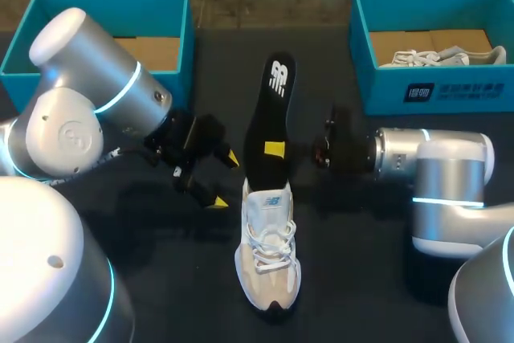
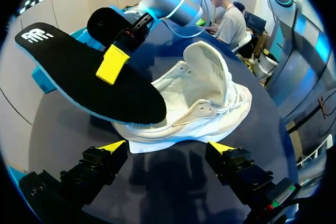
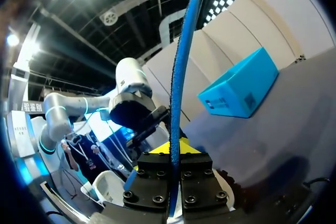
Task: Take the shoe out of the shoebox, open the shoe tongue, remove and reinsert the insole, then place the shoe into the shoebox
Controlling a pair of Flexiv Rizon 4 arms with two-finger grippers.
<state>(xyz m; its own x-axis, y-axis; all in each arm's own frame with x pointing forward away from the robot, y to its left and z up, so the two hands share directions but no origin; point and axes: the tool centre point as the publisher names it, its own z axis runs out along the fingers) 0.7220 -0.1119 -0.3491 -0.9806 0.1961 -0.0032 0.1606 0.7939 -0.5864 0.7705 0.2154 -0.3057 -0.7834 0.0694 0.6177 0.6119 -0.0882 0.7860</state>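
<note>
Now, as shown, the insole [image 1: 269,110] is out of the shoe [image 1: 267,259] and pinched between your right fingers [image 1: 275,149], which are closed flat against its two faces about midway along its length. From the right wrist it appears edge-on, a thin blue-rimmed blade [image 3: 179,66] rising straight out from between those fingers. Gripping mid-length probably keeps the soft sheet from drooping and leaves its lower end free. That end hangs just over the shoe's mouth, though you cannot tell whether it touches.

Your left fingers [image 2: 112,147] are spread wide and hold nothing. The shoe lies on the worktop [image 1: 353,279] just ahead of them, side-on, with its tongue [image 2: 207,72] lifted and the opening gaping. The insole slants across above its heel end. This looks like a standby placement: the open fingers are near enough to brace the shoe or hold the tongue back when the insole goes in.

Judged by this layout, removal is done and reinsertion is the step in hand. You will probably need to tilt the insole so its lower end enters the opening rather than buckling on the collar.

One blue shoebox [image 1: 112,10] sits well beyond the left fingers and looks empty. Another blue box [image 1: 482,86], well beyond the right fingers, holds a second shoe [image 1: 442,58]. The return to the box is not yet begun.
</note>
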